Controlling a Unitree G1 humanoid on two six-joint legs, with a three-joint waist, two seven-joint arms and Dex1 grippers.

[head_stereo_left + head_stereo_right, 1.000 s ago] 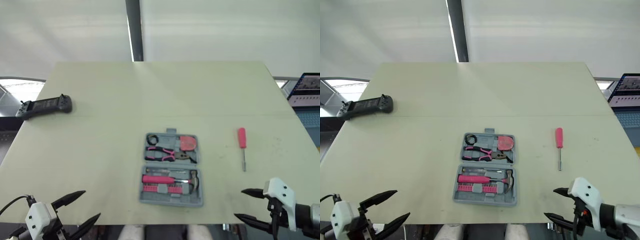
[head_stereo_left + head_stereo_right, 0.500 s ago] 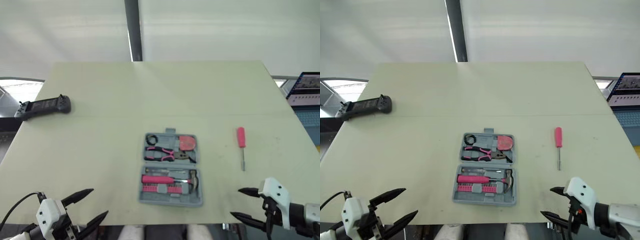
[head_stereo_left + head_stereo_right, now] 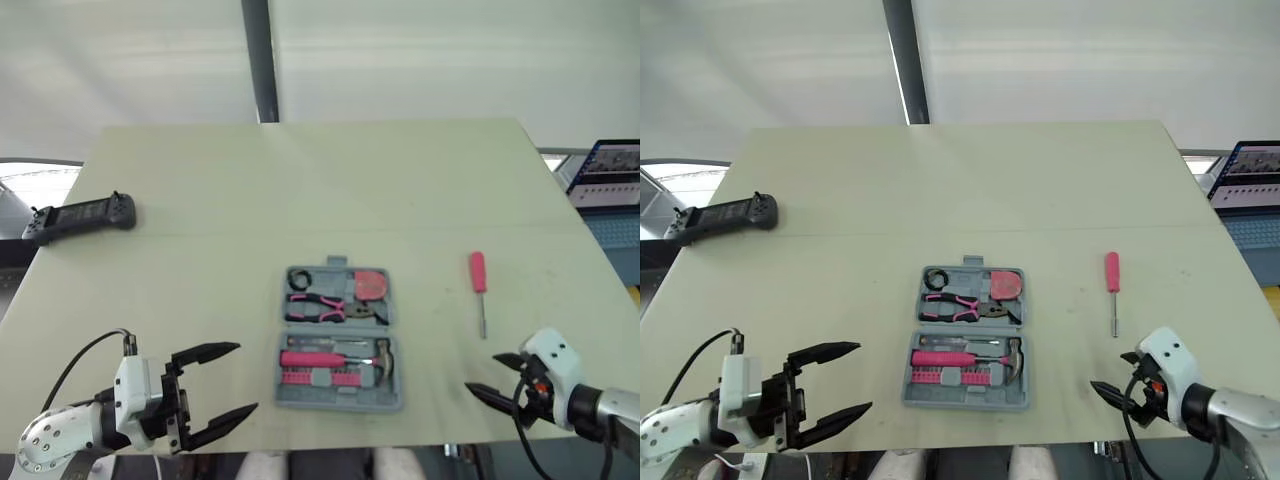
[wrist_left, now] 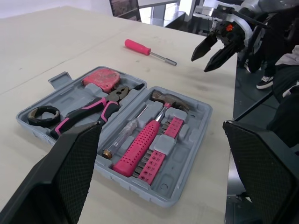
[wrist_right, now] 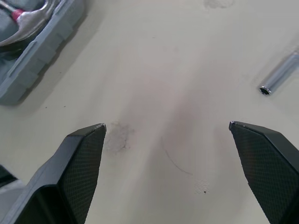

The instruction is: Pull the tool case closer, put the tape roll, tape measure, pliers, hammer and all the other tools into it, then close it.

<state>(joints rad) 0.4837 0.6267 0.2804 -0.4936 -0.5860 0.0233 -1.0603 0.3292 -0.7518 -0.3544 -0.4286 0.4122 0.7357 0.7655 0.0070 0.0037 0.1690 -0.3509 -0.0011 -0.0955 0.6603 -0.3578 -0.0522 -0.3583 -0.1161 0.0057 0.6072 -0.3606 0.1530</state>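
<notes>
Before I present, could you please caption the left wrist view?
Open tool case packed with pink tools; one screwdriver lies outside on the table.

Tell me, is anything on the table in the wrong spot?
Yes. The pink screwdriver lies alone on the table, right of the open tool case, while the pliers and hammer sit in their slots. A black game controller near the table's far left edge is not a tool at all.

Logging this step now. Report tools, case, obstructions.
Left tool open, empty. Right tool open, empty. Tool case open, loaded; pink screwdriver out on table, right of it. Nothing between right tool and screwdriver.
</notes>
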